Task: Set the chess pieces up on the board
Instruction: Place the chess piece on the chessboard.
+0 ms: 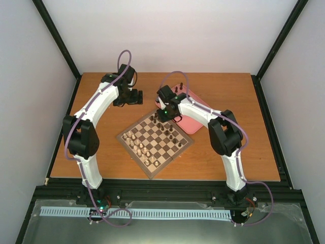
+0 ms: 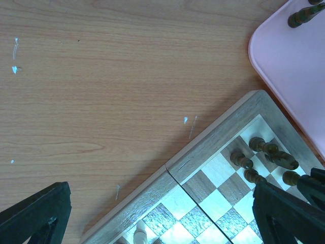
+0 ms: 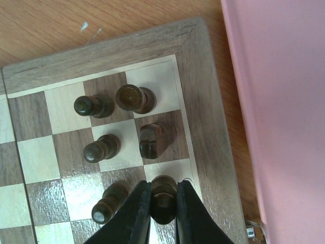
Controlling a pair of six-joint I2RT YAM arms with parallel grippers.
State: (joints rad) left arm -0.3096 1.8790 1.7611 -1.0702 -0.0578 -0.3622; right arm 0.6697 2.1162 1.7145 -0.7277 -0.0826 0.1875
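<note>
At the far corner of the chessboard, on the side nearest the pink tray, my right fingers are pinching a dark chessman by its rounded top. It sits over a square in the edge row, right against the board's brown border. I cannot tell whether its foot touches the wood. In the right wrist view five other dark chessmen stand close by. Two are in the corner squares, a knight-like one is just below them, and two slim pawns are beside it.

My left fingers are spread wide with nothing between them. They hang over the bare bench just off the board's far-left edge.

From above I see the pale chessmen lined along the near-left side of the board and more dark ones across its far-right half. A few dark chessmen stand at the far end of the tray.
</note>
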